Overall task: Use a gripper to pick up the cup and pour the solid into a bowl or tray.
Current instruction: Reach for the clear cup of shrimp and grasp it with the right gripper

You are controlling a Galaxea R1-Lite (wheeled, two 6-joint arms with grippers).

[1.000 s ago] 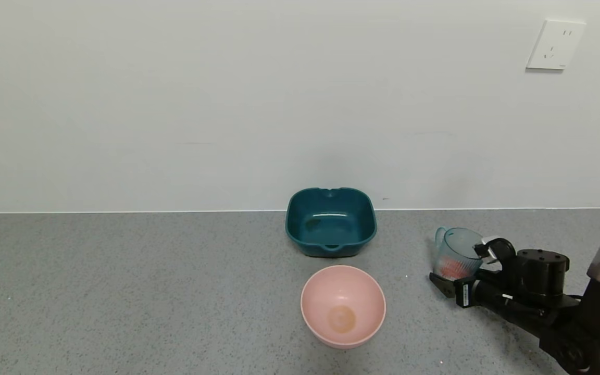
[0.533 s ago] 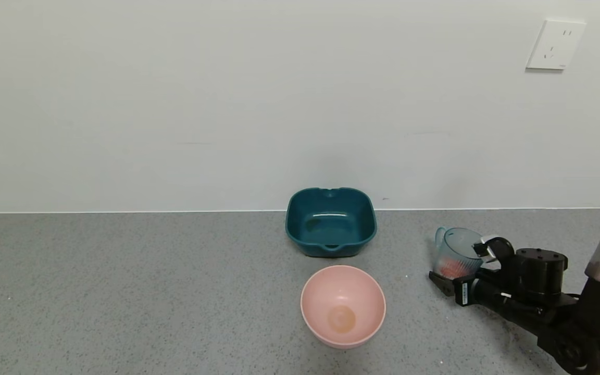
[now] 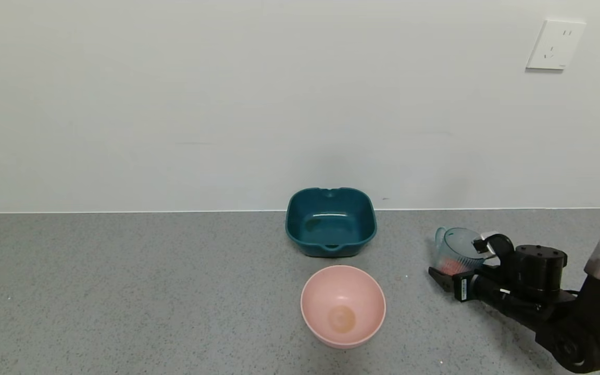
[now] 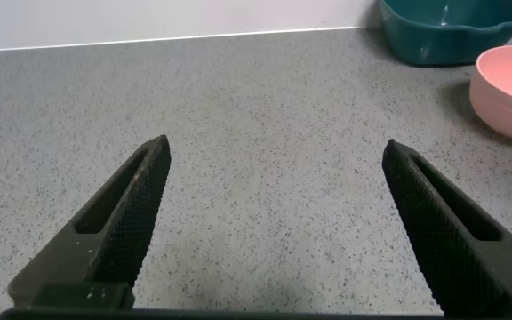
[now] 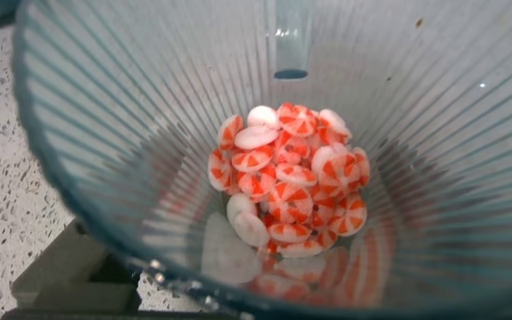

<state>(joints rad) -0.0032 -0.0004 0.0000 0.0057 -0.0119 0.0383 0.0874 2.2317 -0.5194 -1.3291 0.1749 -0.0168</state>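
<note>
Our right gripper (image 3: 461, 264) is at the far right of the counter (image 3: 123, 291), low over the surface, and it's got the cup (image 3: 458, 251) between its open fingers: one finger (image 3: 439, 279) pokes out under the cup's near side, the other sits up at the rim on the far side. So it's not closed on the cup yet, as far as we can see from the head view. The cup looks pretty much upright, handle pointing away from the arm toward the left, base right about at counter level; we can't tell if it's touching or lifted a hair.

The right wrist view looks straight down into the cup. The solid (image 5: 292, 178) is piled at the bottom, a heap of little orange-red and white pieces, all inside.

Moving outward, the pink bowl (image 3: 342, 305) sits on the counter well to the left of the cup and a bit nearer to us. Just behind the bowl, up near the wall (image 3: 227, 104), is the teal tray (image 3: 330, 221). There's a white socket (image 3: 555, 45) on the wall at upper right.

Our left gripper (image 4: 274, 222) doesn't show in the head view. Its own camera shows both fingers spread wide apart over bare counter, holding nothing, with the bowl and tray off in the distance.
</note>
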